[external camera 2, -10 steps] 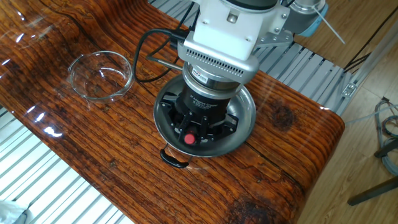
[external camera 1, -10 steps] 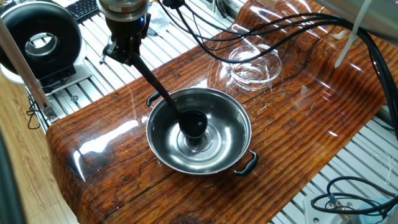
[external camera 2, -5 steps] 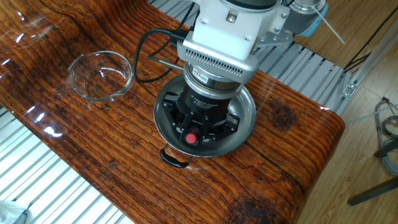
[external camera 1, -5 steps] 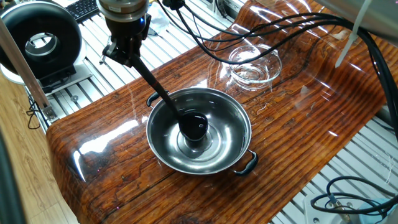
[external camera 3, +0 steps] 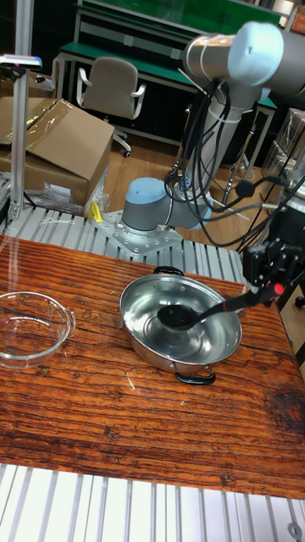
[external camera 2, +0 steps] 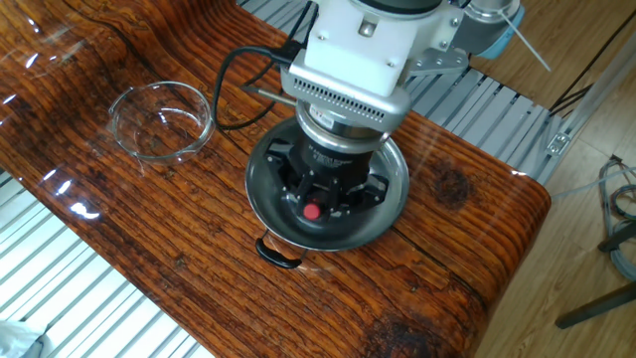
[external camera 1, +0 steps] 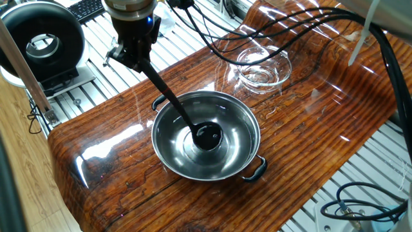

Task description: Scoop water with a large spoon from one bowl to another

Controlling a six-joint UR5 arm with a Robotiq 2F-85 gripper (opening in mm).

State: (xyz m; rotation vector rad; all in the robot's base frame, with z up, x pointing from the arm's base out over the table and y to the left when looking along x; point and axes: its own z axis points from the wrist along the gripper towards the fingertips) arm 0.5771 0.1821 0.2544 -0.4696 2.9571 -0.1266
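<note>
The black large spoon [external camera 1: 207, 137] rests with its round head low in the middle of the steel bowl [external camera 1: 248, 122]. Its thin handle slants up to the left into my gripper [external camera 1: 135, 59], which is shut on the handle's end. In the tall view the spoon [external camera 3: 176, 316] lies inside the steel bowl [external camera 3: 140, 313], with the gripper [external camera 3: 271, 288] at the bowl's right rim. From the other side the gripper [external camera 2: 323, 197] hangs over the steel bowl [external camera 2: 396, 204] and hides the spoon. The water shows only as faint shine. The small glass bowl [external camera 1: 262, 67] stands apart and looks empty.
Black cables [external camera 1: 283, 29] hang from the arm above the wooden table [external camera 1: 96, 148]. A black round device [external camera 1: 42, 45] sits off the table's left end on the slatted metal frame. The arm's base [external camera 3: 148, 212] stands behind the table.
The spoon's head has slid a little toward the centre-right of the steel bowl and turned more level. The gripper shifted slightly with it and kept its hold.
</note>
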